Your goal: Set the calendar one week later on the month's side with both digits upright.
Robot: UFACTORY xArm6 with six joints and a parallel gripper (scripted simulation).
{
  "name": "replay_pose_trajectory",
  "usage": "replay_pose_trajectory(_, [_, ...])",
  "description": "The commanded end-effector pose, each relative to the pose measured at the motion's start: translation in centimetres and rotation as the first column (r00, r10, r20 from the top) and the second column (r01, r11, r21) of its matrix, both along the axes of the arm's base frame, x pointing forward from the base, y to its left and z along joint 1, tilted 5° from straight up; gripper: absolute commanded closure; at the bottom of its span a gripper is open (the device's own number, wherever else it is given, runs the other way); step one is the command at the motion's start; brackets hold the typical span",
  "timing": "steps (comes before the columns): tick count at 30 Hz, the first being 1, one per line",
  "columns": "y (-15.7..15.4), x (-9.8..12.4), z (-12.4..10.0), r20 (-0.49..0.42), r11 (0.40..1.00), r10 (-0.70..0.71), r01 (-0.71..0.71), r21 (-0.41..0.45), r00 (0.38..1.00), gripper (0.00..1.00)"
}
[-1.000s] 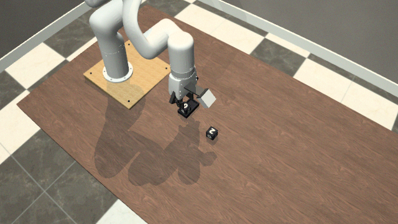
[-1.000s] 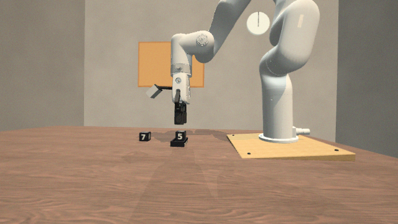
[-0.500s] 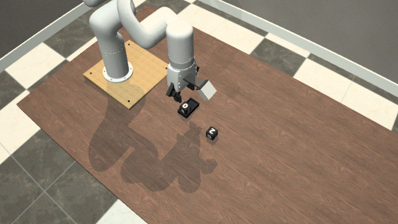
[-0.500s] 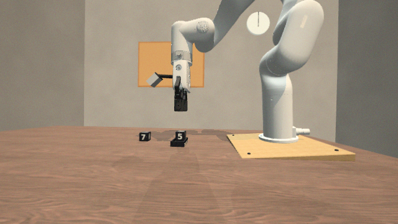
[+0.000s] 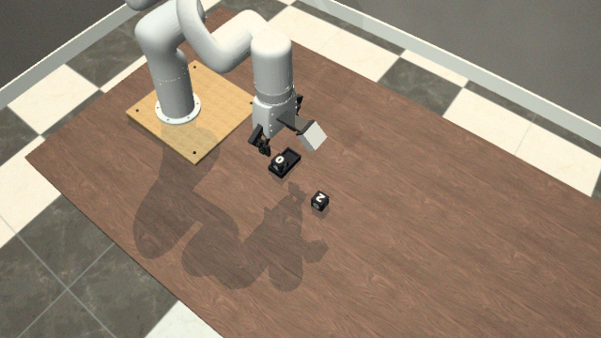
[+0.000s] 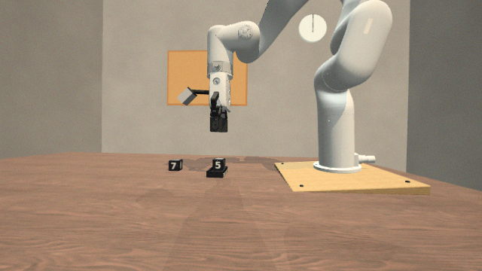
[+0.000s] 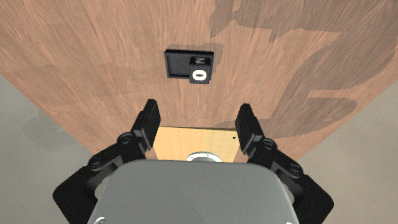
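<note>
Cube (image 5: 279,162) (image 6: 218,164) (image 7: 200,73) in one end of the tray (image 5: 292,165) (image 6: 216,174) (image 7: 177,51); second cube (image 5: 319,201) (image 6: 175,165) outside, on the table. Gripper (image 5: 282,129) (image 6: 218,131) (image 7: 198,111) above, fingers fully spread, holding nothing. Probable step: between placements; next, presumably, fetching the outlying cube.

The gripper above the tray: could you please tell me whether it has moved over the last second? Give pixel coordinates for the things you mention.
Yes, the gripper (image 5: 283,127) (image 6: 218,132) (image 7: 198,111) has risen, judged against the tray (image 5: 294,161) (image 6: 215,175) (image 7: 176,77) in the exterior view.
</note>
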State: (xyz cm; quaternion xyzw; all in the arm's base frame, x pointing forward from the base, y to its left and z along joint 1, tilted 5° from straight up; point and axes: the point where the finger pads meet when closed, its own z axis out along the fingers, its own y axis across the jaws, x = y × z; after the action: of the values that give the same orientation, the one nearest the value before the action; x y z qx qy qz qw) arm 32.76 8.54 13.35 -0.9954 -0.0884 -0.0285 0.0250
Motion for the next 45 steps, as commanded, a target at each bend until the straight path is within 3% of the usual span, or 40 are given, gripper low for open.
replay_pose_trajectory(1, [0.0, 0.1, 0.1, 0.004, 1.0, 0.0, 0.0, 0.001, 1.0, 0.0])
replay_pose_trajectory(6, [0.0, 0.3, 0.2, 0.005, 1.0, 0.017, -0.017, 0.0, 1.0, 0.0])
replay_pose_trajectory(13, [0.2, 1.5, 0.3, 0.012, 0.988, 0.153, -0.153, -0.008, 0.988, 0.0])
replay_pose_trajectory(24, [0.4, 4.6, 0.5, 0.024, 0.872, 0.489, -0.489, -0.034, 0.872, 0.0])
replay_pose_trajectory(27, [0.5, 5.4, 0.5, 0.026, 0.826, 0.564, -0.563, -0.041, 0.826, 0.0])
replay_pose_trajectory(29, [0.5, 5.4, 0.5, 0.026, 0.826, 0.564, -0.563, -0.041, 0.826, 0.0])
replay_pose_trajectory(30, [0.5, 6.1, 0.5, 0.026, 0.779, 0.627, -0.626, -0.047, 0.778, 0.0])
replay_pose_trajectory(34, [0.6, 6.8, 0.4, 0.027, 0.726, 0.688, -0.686, -0.053, 0.725, 0.0])
replay_pose_trajectory(44, [0.7, 9.6, 0.1, 0.023, 0.475, 0.88, -0.877, -0.078, 0.474, 0.0])
replay_pose_trajectory(45, [0.7, 9.6, 0.1, 0.023, 0.475, 0.88, -0.877, -0.078, 0.474, 0.0])
